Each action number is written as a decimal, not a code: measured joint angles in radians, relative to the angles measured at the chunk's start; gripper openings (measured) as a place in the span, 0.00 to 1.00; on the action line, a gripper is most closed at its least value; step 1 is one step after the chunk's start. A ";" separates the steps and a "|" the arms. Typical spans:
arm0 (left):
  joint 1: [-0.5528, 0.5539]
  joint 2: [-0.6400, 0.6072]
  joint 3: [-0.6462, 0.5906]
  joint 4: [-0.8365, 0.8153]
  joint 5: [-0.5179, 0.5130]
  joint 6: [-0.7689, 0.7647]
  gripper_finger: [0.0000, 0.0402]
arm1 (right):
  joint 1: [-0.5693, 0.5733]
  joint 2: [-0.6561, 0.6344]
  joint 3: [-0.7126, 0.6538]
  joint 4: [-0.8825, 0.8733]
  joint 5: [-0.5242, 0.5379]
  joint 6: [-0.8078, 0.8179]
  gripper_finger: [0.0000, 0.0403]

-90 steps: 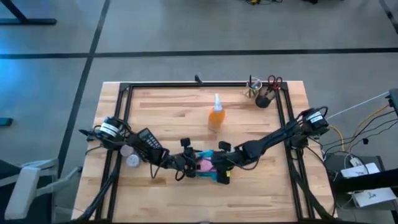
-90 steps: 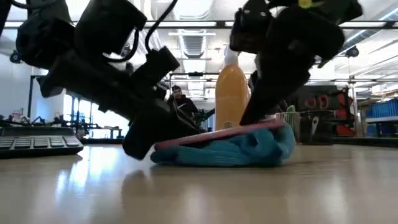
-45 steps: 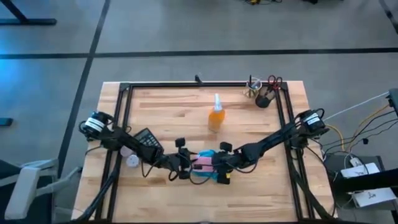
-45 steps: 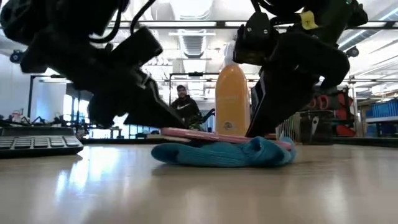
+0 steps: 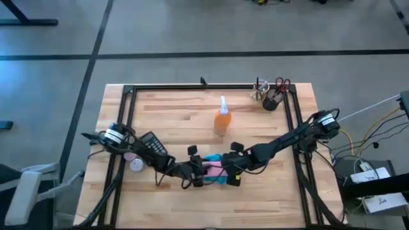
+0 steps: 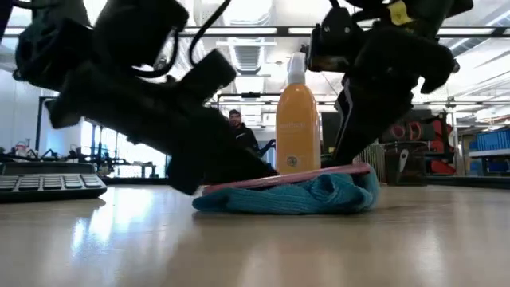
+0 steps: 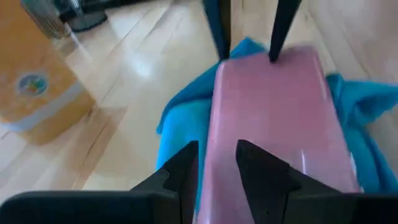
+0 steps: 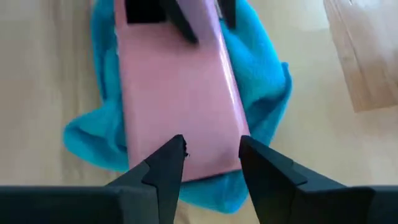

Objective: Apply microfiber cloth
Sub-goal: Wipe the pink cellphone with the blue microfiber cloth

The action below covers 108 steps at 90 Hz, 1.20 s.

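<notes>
1. Soft turquoise-blue microfiber cloth point(image 6: 291, 195): you find it bunched on the light wooden desk point(image 5: 172, 112), near its front edge, between the two arms. It lies under the phone, seemingly so the phone's lower face rubs on the fabric.
2. Flat pink slab-shaped phone point(image 8: 177, 93): it rests on top of the cloth, roughly level in the low view, slightly higher at its right-hand end. Cloth shows past its edges on all sides.
3. Left end effector point(image 7: 216, 163): it reaches to one short end of the phone, fingers spread with a narrow gap. The fingertips sit over the phone's near end; whether they press on it or only hover, you cannot tell.
4. Right end effector point(image 8: 211, 155): it comes in at the opposite short end, fingers likewise parted, straddling that end. Placing one arm at each end probably steadies the phone while it works against the cloth.
5. Orange plastic spray bottle point(image 5: 222, 119): upright behind the cloth, well apart from both end effectors, not in use.
6. Dark calculator point(image 5: 151, 143): it lies flat beside the left arm, idle.
7. Dark cup with scissors point(image 5: 273, 97): at the far right corner, out of the way.
</notes>
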 joint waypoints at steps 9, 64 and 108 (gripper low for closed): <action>0.000 0.032 0.042 -0.007 0.008 0.041 0.24 | 0.000 0.000 0.011 0.017 -0.005 -0.021 0.35; -0.010 -0.145 -0.003 -0.250 -0.063 0.068 0.23 | 0.003 0.015 0.013 0.001 -0.142 -0.447 0.76; 0.002 -0.135 -0.090 -0.209 -0.094 -0.041 0.15 | -0.018 0.016 -0.041 -0.103 -0.017 -0.372 0.71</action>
